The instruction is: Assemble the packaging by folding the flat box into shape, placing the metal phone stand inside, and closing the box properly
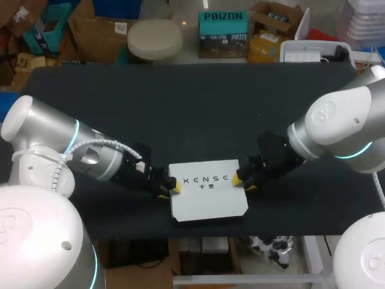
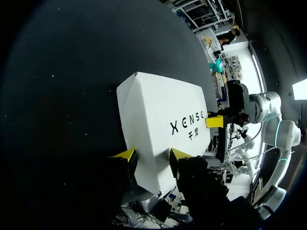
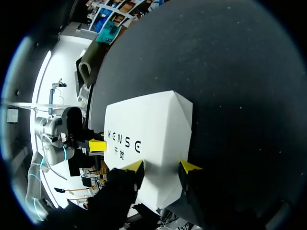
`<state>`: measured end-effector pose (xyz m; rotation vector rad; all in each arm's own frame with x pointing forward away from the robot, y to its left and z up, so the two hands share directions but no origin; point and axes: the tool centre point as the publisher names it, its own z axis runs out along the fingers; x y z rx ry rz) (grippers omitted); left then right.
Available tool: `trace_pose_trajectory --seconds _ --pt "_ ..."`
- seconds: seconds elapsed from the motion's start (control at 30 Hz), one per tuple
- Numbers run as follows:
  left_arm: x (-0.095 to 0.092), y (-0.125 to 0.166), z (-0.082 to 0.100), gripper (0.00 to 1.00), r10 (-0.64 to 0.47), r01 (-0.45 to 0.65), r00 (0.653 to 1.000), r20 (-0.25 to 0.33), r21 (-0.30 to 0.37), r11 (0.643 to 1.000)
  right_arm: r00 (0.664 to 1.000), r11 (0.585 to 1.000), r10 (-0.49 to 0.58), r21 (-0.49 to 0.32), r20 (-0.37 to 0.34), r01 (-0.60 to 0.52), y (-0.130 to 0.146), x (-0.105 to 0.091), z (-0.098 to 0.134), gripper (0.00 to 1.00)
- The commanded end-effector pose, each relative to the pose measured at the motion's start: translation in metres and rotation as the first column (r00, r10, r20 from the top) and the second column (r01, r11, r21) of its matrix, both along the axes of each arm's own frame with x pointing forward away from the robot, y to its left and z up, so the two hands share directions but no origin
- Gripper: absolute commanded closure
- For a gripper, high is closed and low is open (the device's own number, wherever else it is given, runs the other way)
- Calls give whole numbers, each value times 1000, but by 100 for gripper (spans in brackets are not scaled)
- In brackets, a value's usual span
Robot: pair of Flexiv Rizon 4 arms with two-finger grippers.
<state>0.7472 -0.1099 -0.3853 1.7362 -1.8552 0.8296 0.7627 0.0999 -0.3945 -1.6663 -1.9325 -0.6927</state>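
Both hands at the white box, one per side.
White box (image 1: 207,195) lies flat on the black bench (image 1: 180,108), printed face up, lid down but front flap not tucked in. L hand (image 1: 170,189) is at the box's left edge and R hand (image 1: 242,182) at its right edge, opposite each other w/ the box between. Each wrist view shows the box edge right at that hand, prob. touching. Can't tell whether either hand grips the box or is just set against it.
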Motion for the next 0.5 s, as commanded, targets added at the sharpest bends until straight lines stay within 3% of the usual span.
trace_pose_trajectory --seconds 0.03,0.5 --pt "2 -7 1 55 -11 11 1000 -15 5 1000 1000 1000 8 7 -19 -8 3 2 1 51" --pt "1 -9 4 54 -19 19 999 -30 2 1000 999 1000 4 10 -48 -3 2 6 5 52"
